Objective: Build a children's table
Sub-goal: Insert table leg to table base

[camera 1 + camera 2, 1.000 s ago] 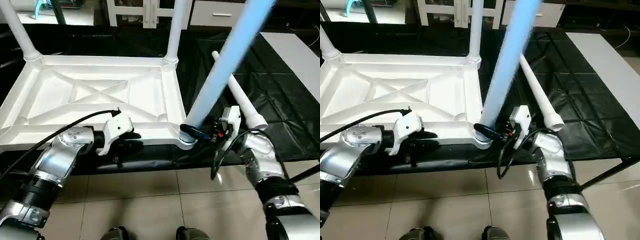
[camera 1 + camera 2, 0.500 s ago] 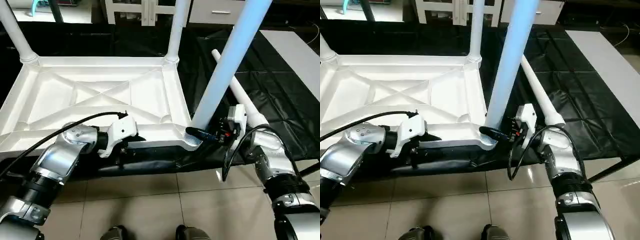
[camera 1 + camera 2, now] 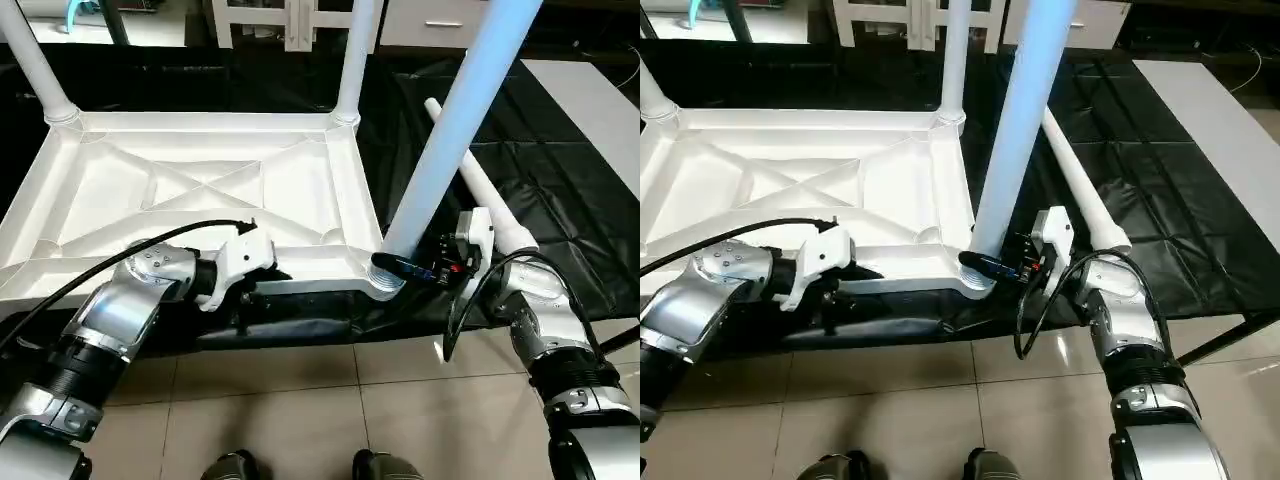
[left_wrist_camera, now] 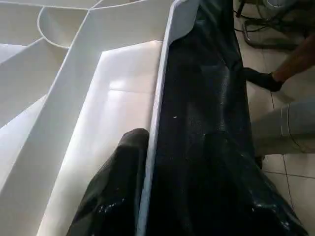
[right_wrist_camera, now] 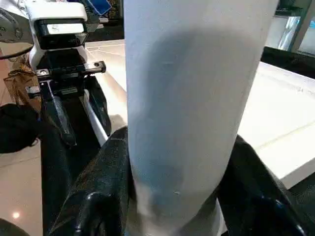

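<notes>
Where fingers (image 4: 115, 196) straddle the rim (image 4: 157, 118), sheet (image 4: 206, 98) shows.

setting: indoor lab or workshop room, likely a robot test space
floor: glossy beige tiles (image 3: 300, 420) with dark grout, near side
work surface: low platform draped in black sheeting (image 3: 560, 190)
far side: white cabinet (image 3: 290, 20) with framed doors, dark table legs beyond
right: pale flat board (image 3: 600, 100) beside the sheeting
cabling: loose cords on floor (image 4: 261, 34)
</notes>
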You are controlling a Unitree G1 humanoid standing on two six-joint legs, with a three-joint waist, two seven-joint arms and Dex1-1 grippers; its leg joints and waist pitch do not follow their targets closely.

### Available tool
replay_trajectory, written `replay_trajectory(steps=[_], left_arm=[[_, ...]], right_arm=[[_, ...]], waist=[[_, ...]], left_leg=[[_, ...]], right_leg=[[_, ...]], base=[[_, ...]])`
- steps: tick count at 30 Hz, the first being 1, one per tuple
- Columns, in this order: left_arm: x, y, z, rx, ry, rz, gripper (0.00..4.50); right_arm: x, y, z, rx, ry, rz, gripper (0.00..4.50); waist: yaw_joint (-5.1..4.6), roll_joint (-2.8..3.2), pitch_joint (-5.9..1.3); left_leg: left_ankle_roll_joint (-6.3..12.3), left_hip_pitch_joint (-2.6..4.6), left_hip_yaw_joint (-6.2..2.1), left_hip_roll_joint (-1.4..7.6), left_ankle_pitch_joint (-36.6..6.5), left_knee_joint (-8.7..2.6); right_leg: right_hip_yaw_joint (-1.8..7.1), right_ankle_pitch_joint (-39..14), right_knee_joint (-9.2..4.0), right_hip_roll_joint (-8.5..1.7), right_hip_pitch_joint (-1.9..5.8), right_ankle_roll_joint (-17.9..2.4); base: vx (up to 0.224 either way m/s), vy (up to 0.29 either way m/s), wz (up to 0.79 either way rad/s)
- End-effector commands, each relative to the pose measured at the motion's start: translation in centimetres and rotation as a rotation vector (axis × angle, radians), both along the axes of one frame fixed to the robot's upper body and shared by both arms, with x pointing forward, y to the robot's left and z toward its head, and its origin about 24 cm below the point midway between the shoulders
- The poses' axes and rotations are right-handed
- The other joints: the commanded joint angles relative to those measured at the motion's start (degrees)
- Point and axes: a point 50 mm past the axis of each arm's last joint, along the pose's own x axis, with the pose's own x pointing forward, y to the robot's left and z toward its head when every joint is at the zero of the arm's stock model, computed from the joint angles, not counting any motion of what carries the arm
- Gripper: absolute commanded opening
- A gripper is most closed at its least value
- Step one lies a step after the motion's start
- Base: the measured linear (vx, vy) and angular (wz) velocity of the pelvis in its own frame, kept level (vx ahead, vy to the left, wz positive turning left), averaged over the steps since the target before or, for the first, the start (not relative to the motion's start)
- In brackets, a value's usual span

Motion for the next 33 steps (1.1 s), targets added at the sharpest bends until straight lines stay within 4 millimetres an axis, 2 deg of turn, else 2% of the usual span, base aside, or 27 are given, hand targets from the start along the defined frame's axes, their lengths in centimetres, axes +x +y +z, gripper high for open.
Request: replay_trajectory(steps=[1,10,12,15,18,22,29,33], left_arm=[[0.2,-0.9,1.7,-0.029,-0.052,-0.076,1.96],[0.8,-1.3,2.7,-0.055,-0.101,-0.071,1.96],[0.7,-1.3,2.5,-0.050,-0.093,-0.076,2.30],[0.7,-1.4,2.6,-0.056,-0.098,-0.075,2.48],[0.9,-1.5,2.9,-0.063,-0.130,-0.071,2.72],[1.2,-1.8,3.4,-0.094,-0.169,-0.063,2.72],[0.8,-1.0,2.2,0.003,-0.119,-0.089,2.72],[0.8,-0.5,1.5,0.059,-0.113,-0.082,2.72]], right_arm=[[-0.8,-0.6,-2.2,-0.055,0.102,-0.026,2.00],[-0.7,-0.4,-2.3,-0.050,0.102,-0.026,2.00],[-0.7,-0.3,-2.4,-0.049,0.104,-0.027,2.00],[-0.7,-0.3,-2.4,-0.048,0.105,-0.028,2.00],[-0.7,-0.3,-2.4,-0.049,0.105,-0.029,2.00],[-0.7,-0.2,-2.4,-0.049,0.105,-0.030,2.00],[-0.7,-0.2,-2.4,-0.052,0.103,-0.029,2.00],[-0.7,-0.1,-2.4,-0.052,0.102,-0.030,2.00]], waist=[[-0.31,0.87,-3.27],[-0.12,0.95,-3.27],[-0.10,0.96,-3.21],[-0.05,1.04,-3.16],[-0.31,0.81,-3.20],[-0.33,0.79,-3.25],[-0.29,0.97,-3.19],[-0.37,1.05,-3.23]], left_leg=[[5.72,2.73,-1.03,3.25,-7.75,-3.70],[5.98,2.74,-1.05,3.27,-7.50,-3.57],[5.85,2.76,-1.03,3.24,-7.71,-3.57],[5.68,2.83,-1.03,3.26,-8.05,-3.60],[5.53,2.49,-1.12,3.15,-8.25,-3.53],[6.14,2.58,-1.05,3.21,-8.07,-3.40],[5.09,2.71,-1.12,3.29,-10.09,-3.55],[4.76,2.69,-1.16,3.25,-10.09,-3.57]], right_leg=[[0.81,1.34,-2.24,-1.52,1.64,-18.29],[0.80,1.12,-2.11,-1.58,1.69,-18.63],[0.79,0.85,-2.15,-1.56,1.66,-18.65],[0.78,0.48,-2.23,-1.56,1.61,-18.73],[0.79,0.67,-2.09,-1.64,1.86,-18.67],[0.85,0.58,-2.13,-1.65,1.79,-18.64],[0.81,-2.84,-2.32,-1.57,1.50,-18.08],[0.82,-2.17,-2.28,-1.53,1.52,-17.97]], base=[[0.000,0.000,0.00],[0.000,0.000,0.00],[0.000,0.000,0.00],[0.000,0.000,0.00],[0.000,0.000,0.00],[0.000,0.000,0.00],[0.000,0.000,0.00],[0.000,0.000,0.00]])
